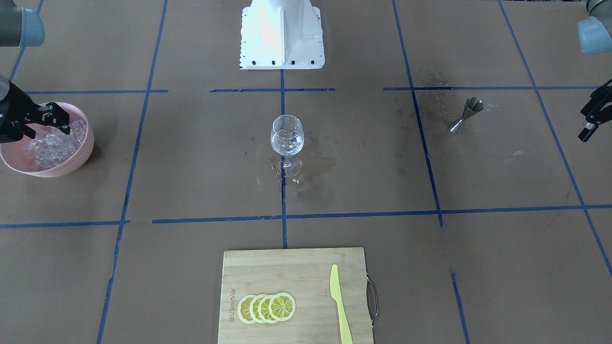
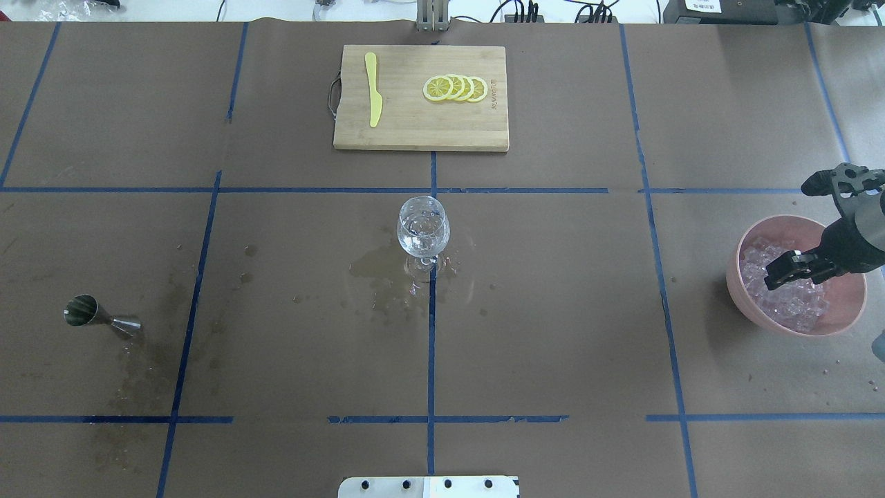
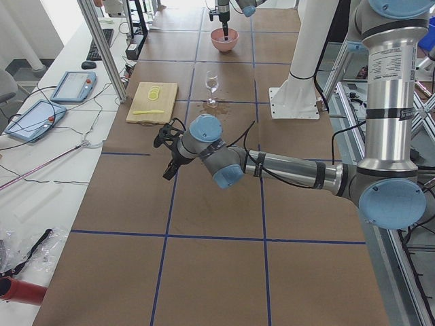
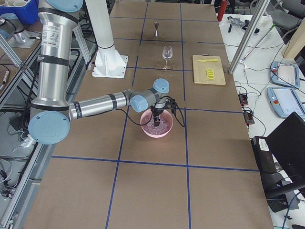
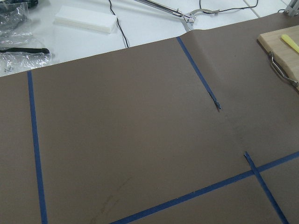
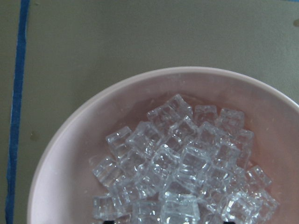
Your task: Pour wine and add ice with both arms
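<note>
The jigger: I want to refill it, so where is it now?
In the overhead exterior view the jigger sits far left, on the robot's left side, well apart from the central wine glass.

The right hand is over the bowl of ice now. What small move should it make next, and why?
Probably go on closing the right hand on the ice. Its jaws are down at the ice in the pink bowl and starting to close, so it must shut them further to grip a cube.

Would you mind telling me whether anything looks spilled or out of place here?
Yes: a wet patch spreads around the foot of the glass, and splash marks lie beside the jigger, so liquid seems to have been spilled.
</note>
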Robot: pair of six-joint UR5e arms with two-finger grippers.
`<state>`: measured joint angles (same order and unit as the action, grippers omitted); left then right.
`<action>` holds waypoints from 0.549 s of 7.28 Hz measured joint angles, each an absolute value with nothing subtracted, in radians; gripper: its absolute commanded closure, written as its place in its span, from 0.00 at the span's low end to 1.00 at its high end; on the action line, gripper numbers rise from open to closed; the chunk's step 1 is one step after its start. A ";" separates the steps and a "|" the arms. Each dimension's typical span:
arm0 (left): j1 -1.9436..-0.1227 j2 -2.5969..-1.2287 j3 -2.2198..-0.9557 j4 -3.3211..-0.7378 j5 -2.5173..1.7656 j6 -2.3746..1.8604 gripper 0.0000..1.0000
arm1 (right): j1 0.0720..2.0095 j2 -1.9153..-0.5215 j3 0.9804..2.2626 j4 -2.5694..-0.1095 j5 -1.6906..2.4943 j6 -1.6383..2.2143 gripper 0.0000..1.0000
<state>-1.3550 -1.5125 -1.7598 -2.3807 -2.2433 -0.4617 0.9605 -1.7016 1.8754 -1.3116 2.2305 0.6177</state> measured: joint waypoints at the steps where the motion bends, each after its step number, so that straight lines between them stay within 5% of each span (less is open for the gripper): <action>1: -1.355 -1.512 -1.760 -2.381 -2.243 -0.462 0.00 | 0.959 -1.699 1.865 -1.312 2.230 0.615 1.00; 4: -1.356 -1.512 -1.765 -2.381 -2.243 -0.462 0.00 | 0.961 -1.697 1.866 -1.312 2.231 0.609 1.00</action>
<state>-1.3560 -1.5115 -1.7654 -2.3807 -2.2427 -0.4617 0.9608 -1.6969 1.8659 -1.3115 2.2313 0.6095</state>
